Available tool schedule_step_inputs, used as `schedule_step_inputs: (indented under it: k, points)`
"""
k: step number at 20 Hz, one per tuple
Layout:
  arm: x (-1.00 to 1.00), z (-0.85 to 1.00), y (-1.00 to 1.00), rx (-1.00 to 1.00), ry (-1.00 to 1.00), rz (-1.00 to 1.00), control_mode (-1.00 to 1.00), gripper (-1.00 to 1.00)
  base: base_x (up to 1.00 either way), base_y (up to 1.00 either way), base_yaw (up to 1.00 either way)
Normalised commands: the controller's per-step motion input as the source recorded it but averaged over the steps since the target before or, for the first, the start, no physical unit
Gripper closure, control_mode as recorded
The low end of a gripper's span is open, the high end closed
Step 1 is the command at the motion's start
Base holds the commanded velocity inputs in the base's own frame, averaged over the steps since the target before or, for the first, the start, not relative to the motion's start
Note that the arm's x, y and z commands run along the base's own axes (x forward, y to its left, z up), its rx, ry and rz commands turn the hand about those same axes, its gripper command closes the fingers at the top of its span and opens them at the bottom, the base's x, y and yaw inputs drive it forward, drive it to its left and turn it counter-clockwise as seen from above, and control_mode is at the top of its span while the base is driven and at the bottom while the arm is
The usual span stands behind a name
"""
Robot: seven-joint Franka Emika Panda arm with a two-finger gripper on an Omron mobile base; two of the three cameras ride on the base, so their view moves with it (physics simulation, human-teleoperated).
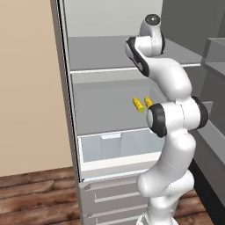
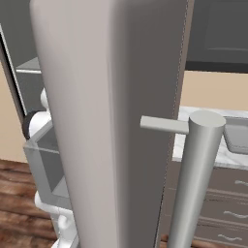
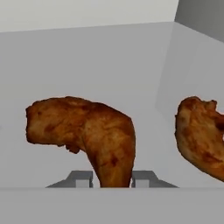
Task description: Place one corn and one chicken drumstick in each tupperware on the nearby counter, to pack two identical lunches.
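Note:
Two brown chicken drumsticks lie on a pale grey fridge shelf (image 3: 109, 57) in the hand view. My gripper (image 3: 112, 178) is shut on the narrow lower end of the left chicken drumstick (image 3: 87, 131), with a fingertip against each side. The second drumstick (image 3: 201, 140) lies apart to the right. Two yellow corn cobs (image 1: 139, 104) sit side by side on a middle shelf, just left of my arm. A strip of the marble counter (image 2: 225, 156) shows to the right, past the fridge door. The tupperware is out of view.
The open fridge door (image 2: 111, 121) with its thick bar handle (image 2: 193, 184) stands close on the right. A pale drawer bin (image 1: 118, 147) sits below the corn shelf, grey drawer fronts (image 1: 114, 197) beneath. Wood floor (image 1: 35, 197) lies to the left.

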Motion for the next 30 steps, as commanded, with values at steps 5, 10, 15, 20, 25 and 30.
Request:
schedule_step_inputs:
  k: [5, 10, 15, 20, 25, 30]
  points:
    - [-0.98, -0.7, 0.4, 0.0, -0.14, 0.07, -1.0, 1.0, 0.0, 0.0, 0.0]
    - [-1.0, -0.15, 0.3, 0.0, -0.08, 0.13, -1.0, 1.0, 0.0, 0.0, 0.0]
    - [-1.0, 0.0, 0.0, 0.0, -0.13, 0.1, -1.0, 1.0, 0.0, 0.0, 0.0]
    - [-1.0, -0.01, 0.14, 0.0, -0.02, 0.1, -1.0, 1.0, 0.0, 0.0, 0.0]
    - [-1.0, -0.03, 0.26, 0.0, 0.0, 0.06, -1.0, 1.0, 0.0, 0.0, 0.0]
    - [-0.99, -0.05, 0.31, -0.02, 0.0, 0.06, -1.0, 1.0, 0.0, 0.0, 0.0]
